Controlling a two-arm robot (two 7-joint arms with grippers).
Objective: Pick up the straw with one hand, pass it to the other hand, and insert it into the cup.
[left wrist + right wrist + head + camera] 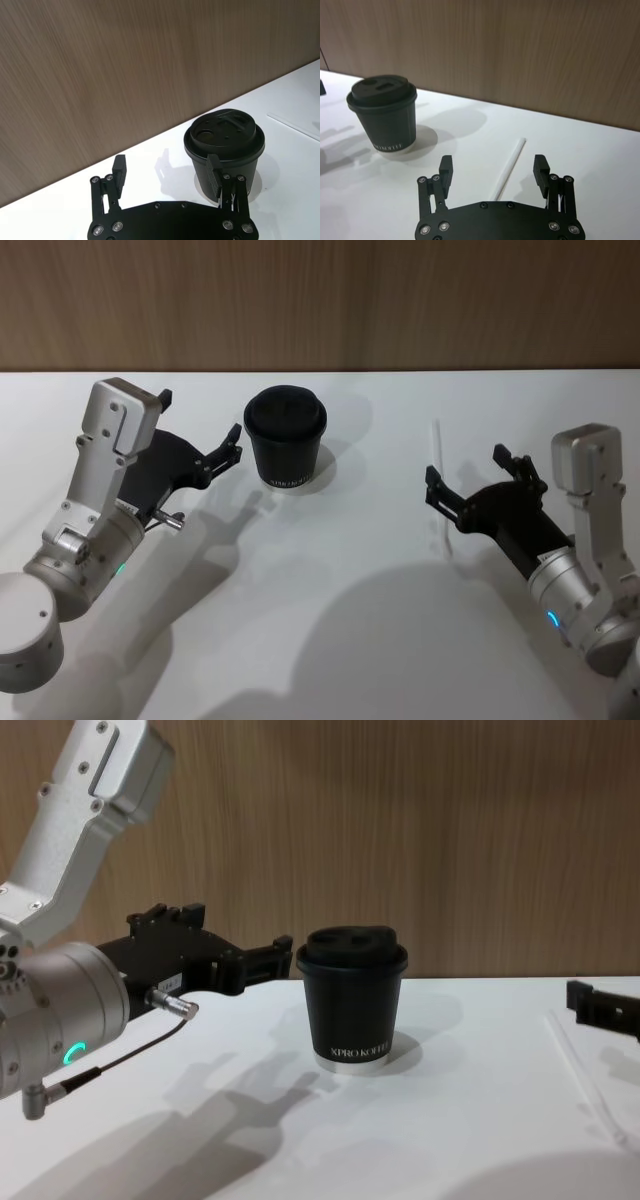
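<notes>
While the left gripper (pixel 200 418), the green-ringed one, hangs open just left of the cup (pixel 286 440) with one finger near its wall and no contact that I can make out, the work in hand lies on the other side of the table (pixel 330 640). The cup stands upright with its lid on, toward the wooden wall (pixel 320 300). Well to its right the straw (pixel 440 490) lies flat on the white surface, its long axis running from the robot toward the wall. The right gripper (pixel 466 464), blue-ringed, sits over it with fingers spread and nothing held. In its wrist view the straw lies between the two fingers, pointing lengthwise away from the palm, so closing should pinch it across its width. The right arm is plainly the nearer, and its next move looks like a straight descent. How far above the table it sits I cannot tell.
</notes>
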